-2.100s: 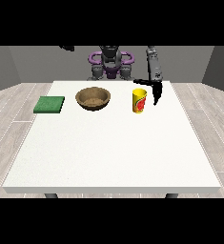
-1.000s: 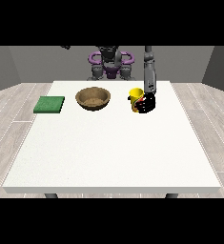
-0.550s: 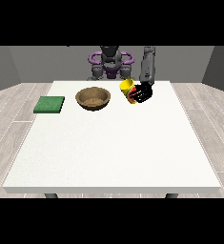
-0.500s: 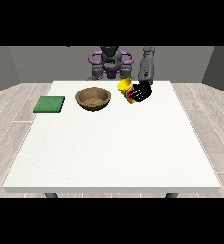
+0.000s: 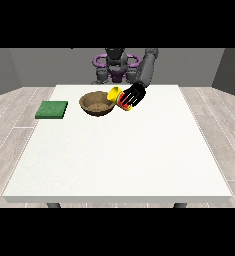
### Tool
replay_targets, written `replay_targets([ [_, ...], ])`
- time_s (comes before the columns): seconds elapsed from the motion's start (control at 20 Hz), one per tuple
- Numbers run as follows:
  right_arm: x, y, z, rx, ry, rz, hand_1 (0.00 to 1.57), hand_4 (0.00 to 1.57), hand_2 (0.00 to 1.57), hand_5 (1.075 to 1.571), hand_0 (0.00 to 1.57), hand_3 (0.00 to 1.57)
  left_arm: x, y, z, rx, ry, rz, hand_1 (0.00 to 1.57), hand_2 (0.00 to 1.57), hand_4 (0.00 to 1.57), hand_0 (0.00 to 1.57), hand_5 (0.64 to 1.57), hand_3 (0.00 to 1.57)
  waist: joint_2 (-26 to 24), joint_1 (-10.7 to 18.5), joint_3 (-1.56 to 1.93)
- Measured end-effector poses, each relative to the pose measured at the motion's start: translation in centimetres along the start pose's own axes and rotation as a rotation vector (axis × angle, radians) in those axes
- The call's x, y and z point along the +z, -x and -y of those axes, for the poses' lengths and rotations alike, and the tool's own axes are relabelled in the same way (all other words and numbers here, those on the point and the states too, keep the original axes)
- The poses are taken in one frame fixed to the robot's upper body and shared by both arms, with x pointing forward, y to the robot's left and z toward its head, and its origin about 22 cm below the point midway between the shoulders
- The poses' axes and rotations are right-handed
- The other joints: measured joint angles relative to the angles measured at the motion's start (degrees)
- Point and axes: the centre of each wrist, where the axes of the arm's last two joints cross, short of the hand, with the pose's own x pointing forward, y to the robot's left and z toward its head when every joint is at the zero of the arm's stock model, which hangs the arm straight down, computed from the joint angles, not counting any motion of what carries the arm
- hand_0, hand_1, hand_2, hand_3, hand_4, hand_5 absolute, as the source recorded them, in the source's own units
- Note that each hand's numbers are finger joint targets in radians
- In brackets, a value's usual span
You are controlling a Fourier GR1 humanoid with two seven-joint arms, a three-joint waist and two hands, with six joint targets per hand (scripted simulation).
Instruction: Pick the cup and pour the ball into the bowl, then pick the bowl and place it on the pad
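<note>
One relation decides the pour: cup mouth versus bowl rim. I've got the yellow cup (image 5: 120, 97) wrapped in my hand at the view's right (image 5: 132, 95), fingers curled across its body, and it's tipped well over, long axis about halfway between upright and level and pointing toward the view's left, mouth leading. The brown bowl (image 5: 96, 104) sits on the table (image 5: 119, 150) directly on that axis, just beside the cup; the mouth looks to hang at or just over the bowl's near rim, a bit above it. Can't see the ball, so I can't tell whether it's in the cup or already in the bowl. My read: mid-pour, and what's left is more tilt with the mouth kept inside the rim line, not short of it. The green pad (image 5: 52, 109) lies further along the same line, well apart from the bowl on its far side, toward the view's left. My other hand doesn't show anywhere, so this hand is the nearer one for the bowl too.
</note>
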Motion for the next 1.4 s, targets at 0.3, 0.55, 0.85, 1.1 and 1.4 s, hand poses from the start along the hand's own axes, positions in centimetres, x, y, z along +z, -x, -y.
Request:
replay_targets([
  [0.3, -1.1, 0.2, -0.5, -0.006, -0.008, -0.007, 0.0, 0.34, 0.0, 1.565, 0.0, 0.0, -1.6, -1.7, 0.6, -0.227, -0.032, 0.036, 1.38, 1.57, 0.85, 1.38, 1.559, 1.57, 0.41, -0.28, 0.02],
  [0.55, -1.7, 1.4, -0.6, -0.01, -0.007, -0.04, 0.0, 0.37, 0.0, 1.565, 0.0, 0.0, -2.4, -2.8, 1.3, -0.458, -0.009, 0.121, 1.36, 1.52, 0.89, 1.36, 1.524, 1.57, -1.47, -0.34, 0.1],
  [0.85, -1.6, 3.5, -0.5, -0.023, 0.003, -0.101, 0.0, 0.38, 0.0, 1.565, 0.0, 0.0, -0.5, -4.7, 4.8, -0.693, 0.126, 0.256, 1.45, 1.57, 0.94, 1.45, 1.49, 1.57, -5.14, 0.31, 0.11],
  [1.1, -1.4, 5.5, -0.2, -0.025, 0.042, -0.172, 0.0, 0.38, 0.0, 1.566, 0.0, 0.0, -0.8, -7.2, 6.2, -0.945, 0.213, 0.422, 1.51, 1.57, 1.06, 1.51, 1.501, 1.57, -9.19, 2.66, 0.14],
  [1.4, -0.7, 7.9, 0.7, -0.037, 0.073, -0.215, 0.0, 0.39, 0.0, 1.566, 0.0, 0.0, 0.7, -10.8, 8.7, -1.127, 0.262, 0.533, 1.5, 1.57, 1.05, 1.5, 1.511, 1.57, -11.93, 4.02, 0.06],
])
